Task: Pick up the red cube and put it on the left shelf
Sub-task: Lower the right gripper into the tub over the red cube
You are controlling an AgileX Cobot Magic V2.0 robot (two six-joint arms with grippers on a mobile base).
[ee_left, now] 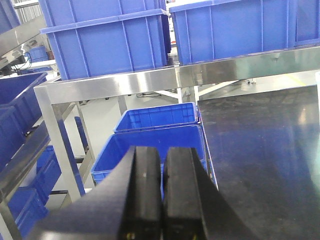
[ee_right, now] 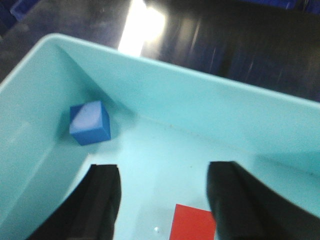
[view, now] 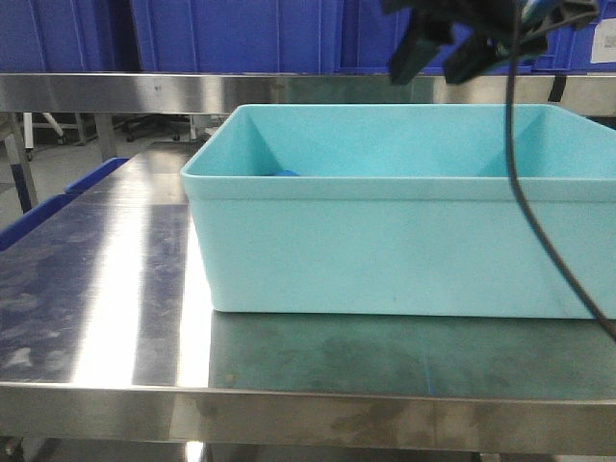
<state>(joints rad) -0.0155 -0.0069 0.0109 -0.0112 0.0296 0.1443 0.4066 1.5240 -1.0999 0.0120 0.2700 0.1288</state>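
Showing the red cube (ee_right: 192, 223) lying flat on the floor of the teal bin (view: 385, 250), partly cut off by the lower edge of the right wrist view, and sitting below the gap between the fingers of the right gripper (ee_right: 162, 170), closer to the finger on the view's right. Showing the right gripper hanging over the bin interior with its fingers spread wide, pinching nothing; contact with the cube not discernible. Showing a blue cube (ee_right: 90, 122) resting in a corner of the bin, well apart from the red one. Showing the bin standing on the steel table (view: 96, 289), near its front edge in the front-facing view. Showing the left gripper (ee_left: 162, 152) with its fingers pressed together on nothing, hanging beside the table's edge and above open blue crates (ee_left: 155, 117) lying lower down. Showing the left shelf (ee_left: 100, 86) standing beyond, its flat steel front rail bearing large blue crates of the same kind.
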